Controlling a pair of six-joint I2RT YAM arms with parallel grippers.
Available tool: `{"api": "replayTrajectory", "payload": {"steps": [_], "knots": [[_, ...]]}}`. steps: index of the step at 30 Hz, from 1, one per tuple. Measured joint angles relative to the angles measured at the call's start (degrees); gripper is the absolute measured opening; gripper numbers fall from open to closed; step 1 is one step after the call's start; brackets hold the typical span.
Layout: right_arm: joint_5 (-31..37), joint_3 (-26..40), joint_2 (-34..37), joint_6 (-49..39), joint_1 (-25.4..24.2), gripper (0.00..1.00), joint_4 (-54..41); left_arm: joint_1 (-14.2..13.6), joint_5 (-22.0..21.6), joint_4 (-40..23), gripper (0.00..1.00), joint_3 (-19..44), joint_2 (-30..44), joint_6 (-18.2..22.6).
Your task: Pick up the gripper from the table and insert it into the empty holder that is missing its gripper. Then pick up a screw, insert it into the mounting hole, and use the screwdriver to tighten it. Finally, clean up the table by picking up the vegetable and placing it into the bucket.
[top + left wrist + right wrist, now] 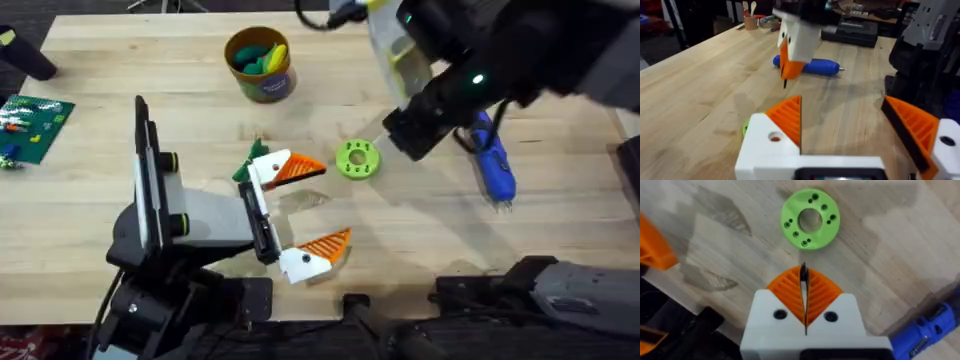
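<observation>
Pale butcher-block wood (90, 215) fills the overhead frame, and nearest its bottom edge the left gripper (300, 215) sits left of centre, its white-and-orange fingers spread wide and holding nothing; a bit of green vegetable (246, 166) peeks out just behind its upper finger. Just right of that, at the middle of the frame, lies the lime-green disc (357, 159) with its ring of small holes. The right gripper (804, 282) hangs beside the disc, its orange pads pinched tight on a thin dark sliver that looks like a screw, though it is too small to be sure. Right of centre the blue screwdriver (493, 158) lies flat on the wood, partly under the dark bulk of the right arm. Farthest back, at upper centre, the yellow bucket (260, 63) stands upright with green and yellow pieces already in it. The main risk, I judge, is the screw: so slight a pinch could let it tilt or slip as it goes down, and a miss on a hole would send it rolling off across the wood. The open left fingers sit close to the disc, so a careless move could knock it aside; the right arm could also nudge the screwdriver.
</observation>
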Motion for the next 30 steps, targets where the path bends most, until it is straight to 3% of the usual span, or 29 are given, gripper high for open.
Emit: {"api": "replayTrajectory", "payload": {"steps": [12, 18, 26, 30], "knots": [[-0.02, 16.01, -1.34, -0.17, 0.00, 0.007, -11.10, 0.00, 0.00, 0.00, 0.986, 0.00, -0.02, 0.00], [-0.02, 24.57, 1.62, -1.38, 0.66, 0.007, -13.85, 0.00, 0.00, 0.00, 0.986, 0.00, -0.02, 0.00], [0.00, 36.76, 12.04, -6.95, 7.71, 0.007, -17.77, 0.00, 0.00, 0.00, 0.986, 0.00, -0.02, 0.00], [-0.02, 38.45, 13.57, -10.58, 12.64, 0.007, -17.81, 0.00, 0.00, 0.00, 0.986, 0.00, -0.02, 0.00]]}}
